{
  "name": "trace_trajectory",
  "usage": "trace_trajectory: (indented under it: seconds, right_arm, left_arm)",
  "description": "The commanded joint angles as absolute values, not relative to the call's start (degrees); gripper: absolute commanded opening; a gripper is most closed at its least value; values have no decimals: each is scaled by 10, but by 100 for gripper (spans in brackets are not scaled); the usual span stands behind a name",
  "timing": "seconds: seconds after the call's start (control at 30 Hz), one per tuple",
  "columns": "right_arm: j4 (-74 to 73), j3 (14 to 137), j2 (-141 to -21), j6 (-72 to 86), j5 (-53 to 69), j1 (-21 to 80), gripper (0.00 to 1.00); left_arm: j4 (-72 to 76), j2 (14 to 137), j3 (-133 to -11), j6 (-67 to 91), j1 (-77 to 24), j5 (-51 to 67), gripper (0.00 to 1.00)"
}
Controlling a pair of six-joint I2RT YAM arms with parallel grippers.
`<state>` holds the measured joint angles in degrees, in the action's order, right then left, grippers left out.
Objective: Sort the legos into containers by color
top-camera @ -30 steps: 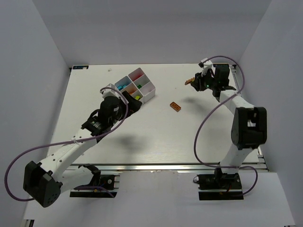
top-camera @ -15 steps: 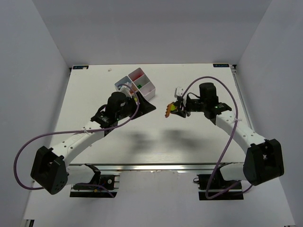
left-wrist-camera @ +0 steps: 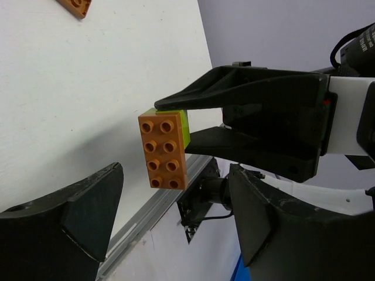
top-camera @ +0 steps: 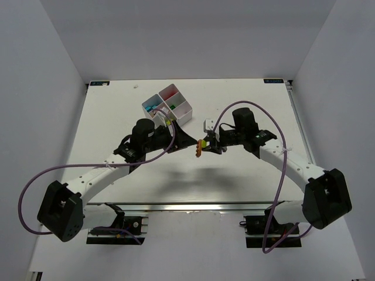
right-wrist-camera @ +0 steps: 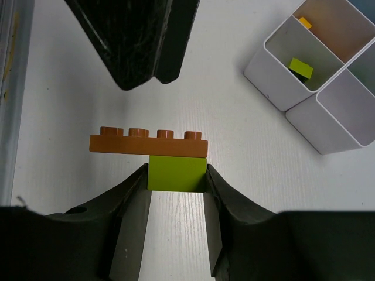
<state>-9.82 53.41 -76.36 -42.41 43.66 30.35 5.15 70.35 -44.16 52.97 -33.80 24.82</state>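
no legible text, no readable labels

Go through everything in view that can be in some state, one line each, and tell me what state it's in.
Right gripper: jaws shut on the green brick, held in the air.
Left gripper: jaws open, empty.
Orange plate: stuck to the green brick, held in the air with it.
Second orange plate: loose, lying flat on the table.
Tray: upright, bricks in its compartments.
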Motion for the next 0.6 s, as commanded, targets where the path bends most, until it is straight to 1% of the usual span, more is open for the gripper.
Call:
trace_trajectory:
  seconds: [0.0, 0.27, 0.5, 0.53, 0.57]
  right_arm:
    - [-89, 571, -767, -420, 440, 311, 0]
    - [-69, 576, -775, -401, 435, 323, 0]
    - [-64, 585, -785, -400, 431, 324, 0]
    - [-62, 585, -785, -397, 431, 324, 0]
    - [-61, 587, -787, -394, 431, 324, 0]
  left_arm:
    - [56, 688, -438, 520, -336, 272, 81]
    - [62, 713, -439, 515, -341, 291, 79]
    - [75, 735, -442, 514, -345, 310, 75]
    - [76, 737, -443, 514, -345, 312, 73]
    - [81, 742, -443, 515, -345, 320, 69]
